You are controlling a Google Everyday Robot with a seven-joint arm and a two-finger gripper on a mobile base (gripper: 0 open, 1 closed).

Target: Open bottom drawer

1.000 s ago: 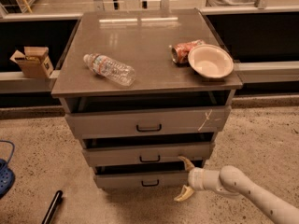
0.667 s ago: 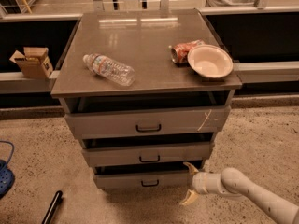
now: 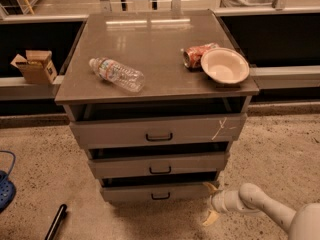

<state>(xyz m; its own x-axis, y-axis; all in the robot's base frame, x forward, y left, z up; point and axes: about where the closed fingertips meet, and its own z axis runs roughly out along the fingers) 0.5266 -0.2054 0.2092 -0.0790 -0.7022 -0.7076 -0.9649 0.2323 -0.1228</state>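
Drawers, three of them, sit stacked in one grey cabinet [image 3: 80, 96], each with one black handle and a dark gap above its front. The bottom drawer [image 3: 130, 193], the narrowest front, lies just left of the gripper [image 3: 210, 202], low near the floor. The gripper hangs at that drawer's right end with its two yellowish fingers [image 3: 210, 186] spread wide, one high and one low, holding nothing. The upper finger is right at the drawer's right corner; whether it touches, I cannot tell. The white arm [image 3: 260, 204] runs off down and to the right of it.

Above the gripper are the middle drawer [image 3: 125, 166] and then the top drawer [image 3: 115, 132], whose front has a white scratch [image 3: 220, 129]. Higher still, on the cabinet top, lie one plastic bottle [image 3: 116, 74] up to the left, and one can [image 3: 197, 55] on its side touching one white bowl [image 3: 224, 66], nearly straight above. Far left of the gripper stands one cardboard box [image 3: 34, 66] on a ledge, with one black rod [image 3: 55, 223] on the floor.
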